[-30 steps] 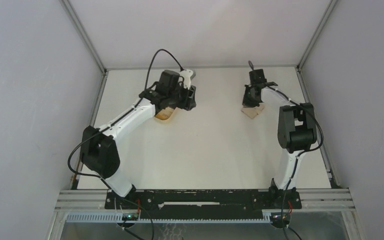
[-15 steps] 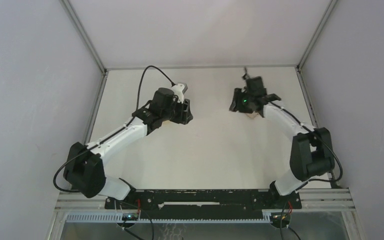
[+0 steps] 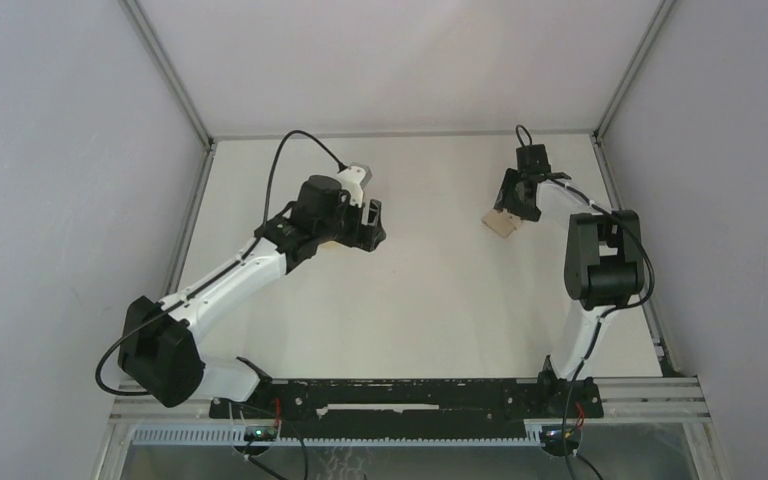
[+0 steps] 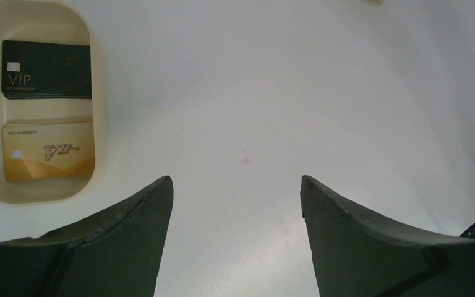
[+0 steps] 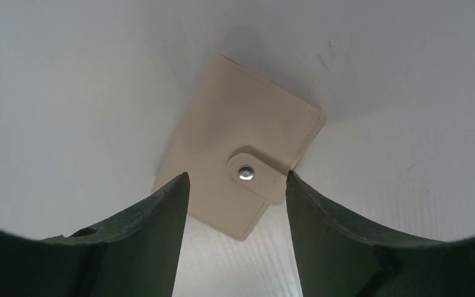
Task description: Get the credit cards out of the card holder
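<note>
Two robot arms rise from the near edge of a white table (image 3: 430, 300) and reach toward its far half. On the left, the left pincer (image 4: 235, 182) hovers over bare table with its jaws spread and nothing between them.

Just beside it sits an oval tray (image 4: 101, 124). A black credit card (image 4: 46, 68) and a gold credit card (image 4: 48, 150) lie flat inside, both marked VIP, probably set there to keep removed cards together.

At the far right, the right pincer (image 5: 236, 176) hangs open and empty directly above the tan card holder (image 5: 222, 124). It lies flat on the table with its snap tab fastened.

With the flap shut, any cards still inside are hidden. From overhead, the left arm hides the tray and the right pincer partly covers the holder. Each card in the tray tops a small stack.
</note>
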Action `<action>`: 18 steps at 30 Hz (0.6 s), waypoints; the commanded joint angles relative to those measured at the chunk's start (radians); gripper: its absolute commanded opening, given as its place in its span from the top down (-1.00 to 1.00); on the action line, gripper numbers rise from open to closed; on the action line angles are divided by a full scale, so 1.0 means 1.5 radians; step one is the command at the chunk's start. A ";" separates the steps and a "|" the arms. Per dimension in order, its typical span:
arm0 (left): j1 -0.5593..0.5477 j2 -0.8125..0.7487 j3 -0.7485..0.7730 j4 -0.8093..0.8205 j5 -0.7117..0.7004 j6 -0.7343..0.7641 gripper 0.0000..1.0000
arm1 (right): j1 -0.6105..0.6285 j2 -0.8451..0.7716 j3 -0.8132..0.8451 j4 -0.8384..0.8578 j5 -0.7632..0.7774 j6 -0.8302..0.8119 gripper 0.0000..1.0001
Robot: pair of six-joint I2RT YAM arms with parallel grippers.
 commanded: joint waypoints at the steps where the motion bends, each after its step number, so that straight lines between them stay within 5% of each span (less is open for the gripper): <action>1: -0.002 -0.037 0.009 0.016 -0.001 0.024 -0.68 | -0.001 0.034 0.048 -0.012 0.017 0.014 -0.34; 7: -0.002 -0.048 -0.005 0.032 -0.039 0.017 -0.98 | 0.050 0.067 0.056 -0.044 0.012 0.005 -0.33; 18: 0.013 -0.053 -0.019 0.031 -0.064 0.004 -1.00 | 0.156 0.041 0.037 -0.103 -0.015 -0.014 -0.28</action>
